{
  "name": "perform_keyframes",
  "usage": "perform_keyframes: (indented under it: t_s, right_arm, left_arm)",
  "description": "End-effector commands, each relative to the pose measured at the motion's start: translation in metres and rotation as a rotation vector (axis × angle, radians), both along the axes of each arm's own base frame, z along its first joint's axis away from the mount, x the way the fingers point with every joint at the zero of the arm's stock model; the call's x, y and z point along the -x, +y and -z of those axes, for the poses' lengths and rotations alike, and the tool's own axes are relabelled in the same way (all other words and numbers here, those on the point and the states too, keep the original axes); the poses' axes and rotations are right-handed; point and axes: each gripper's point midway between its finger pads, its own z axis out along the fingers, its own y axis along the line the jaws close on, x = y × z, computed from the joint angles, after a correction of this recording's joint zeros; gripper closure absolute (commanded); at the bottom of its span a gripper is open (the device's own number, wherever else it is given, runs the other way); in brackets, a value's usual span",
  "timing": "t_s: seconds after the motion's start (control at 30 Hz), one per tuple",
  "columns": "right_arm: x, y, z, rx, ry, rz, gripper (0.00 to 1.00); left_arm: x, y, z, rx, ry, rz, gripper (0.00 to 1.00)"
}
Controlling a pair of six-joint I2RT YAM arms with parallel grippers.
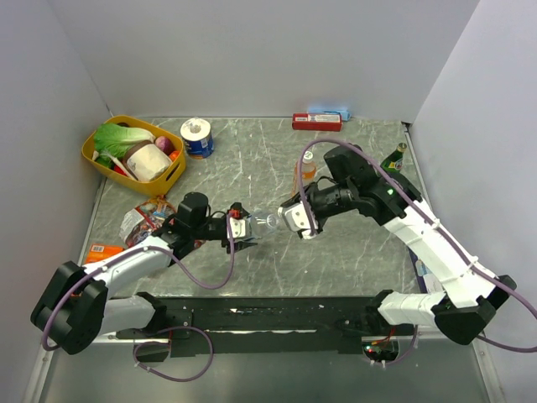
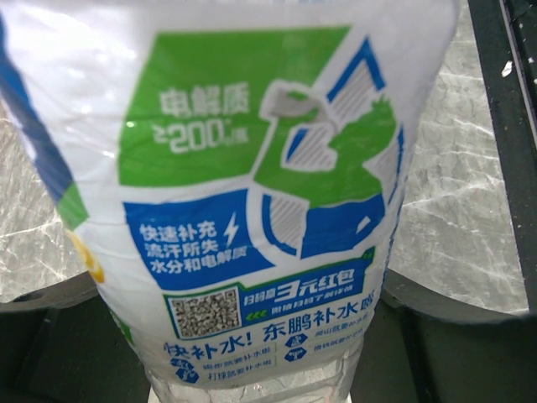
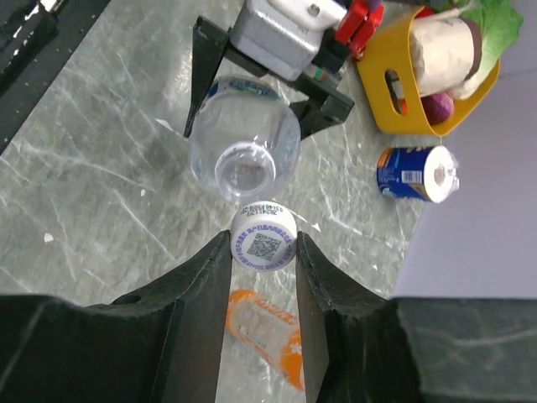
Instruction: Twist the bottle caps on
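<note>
your right gripper (image 3: 263, 245) is pinching the white cap (image 3: 263, 233) just beside the open water bottle (image 3: 243, 138), gripped by your left gripper (image 1: 245, 230) over the middle of the table (image 1: 352, 256); going on askew, you're risking cross-threading.

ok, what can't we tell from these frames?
Right wrist: white cap seen end-on, so its far side is hidden; gap to water bottle mouth unreadable.
Left wrist: label fills the frame; mouth and cap cut off.
Top external: cap hidden in right jaws; orange bottle behind cable, but visibly capped.
</note>
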Motion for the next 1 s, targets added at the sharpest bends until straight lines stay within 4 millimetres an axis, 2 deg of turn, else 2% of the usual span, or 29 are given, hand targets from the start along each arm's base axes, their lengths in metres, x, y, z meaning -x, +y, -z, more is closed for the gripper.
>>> perform_keyframes:
  t_s: [0.0, 0.27, 0.97]
  right_arm:
    - [0.006, 0.006, -0.013, -0.004, -0.028, -0.037, 0.75]
    - [0.012, 0.01, 0.001, 0.055, -0.049, -0.092, 0.75]
    - [0.015, 0.019, 0.006, 0.086, -0.025, -0.125, 0.74]
  left_arm:
    - [0.005, -0.009, -0.024, 0.072, -0.067, 0.045, 0.99]
    - [0.004, -0.01, -0.025, 0.075, -0.08, 0.046, 0.99]
    - [0.004, -0.016, -0.026, 0.07, -0.082, 0.06, 0.99]
